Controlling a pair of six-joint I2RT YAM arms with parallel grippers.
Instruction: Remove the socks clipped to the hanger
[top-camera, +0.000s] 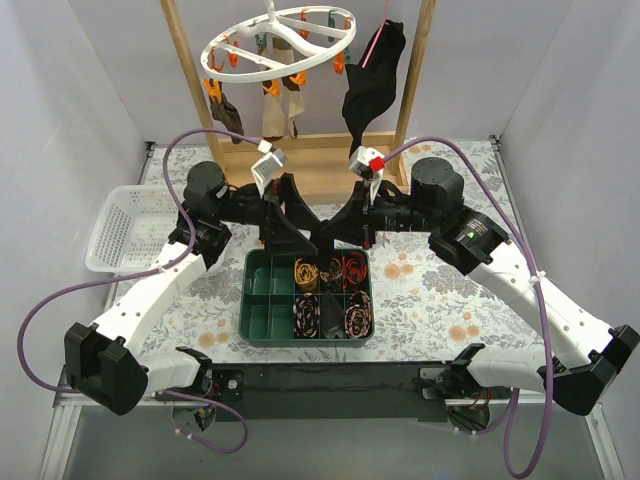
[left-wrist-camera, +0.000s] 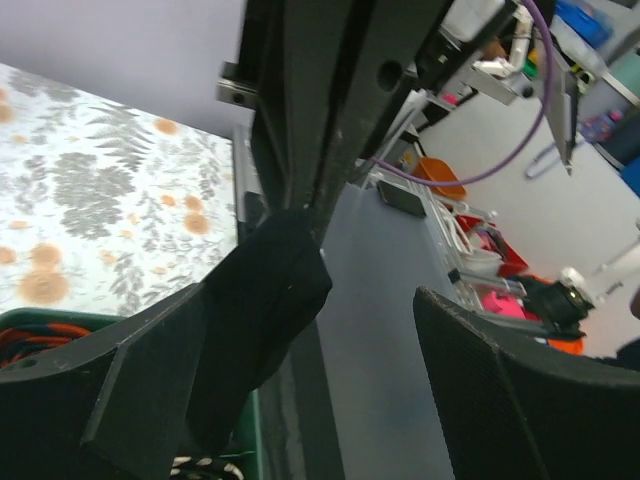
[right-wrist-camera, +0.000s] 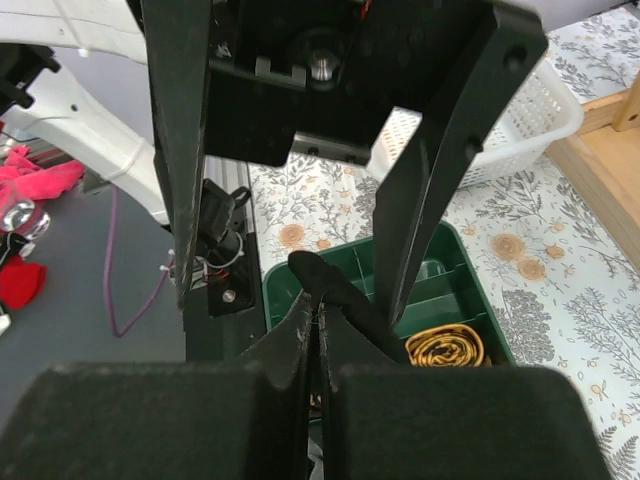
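The white ring hanger (top-camera: 278, 45) hangs from the wooden frame at the back. A dark sock (top-camera: 226, 108), a beige sock (top-camera: 275, 112) and a brown sock (top-camera: 294, 104) are clipped to it. Both grippers meet above the green tray (top-camera: 245, 300). My right gripper (right-wrist-camera: 320, 318) is shut on a black sock (right-wrist-camera: 345, 292), whose tip sticks up past the fingertips. My left gripper (left-wrist-camera: 345, 340) stands open wide around that same black sock (left-wrist-camera: 265, 300), which rests against its left finger (left-wrist-camera: 120, 400) and stays apart from the right one.
A black garment with a pink strip (top-camera: 370, 85) hangs at the frame's right post. The tray holds rolled patterned bundles, one of them yellow (right-wrist-camera: 447, 345). A white basket (top-camera: 125, 228) sits on the floral tablecloth at the left.
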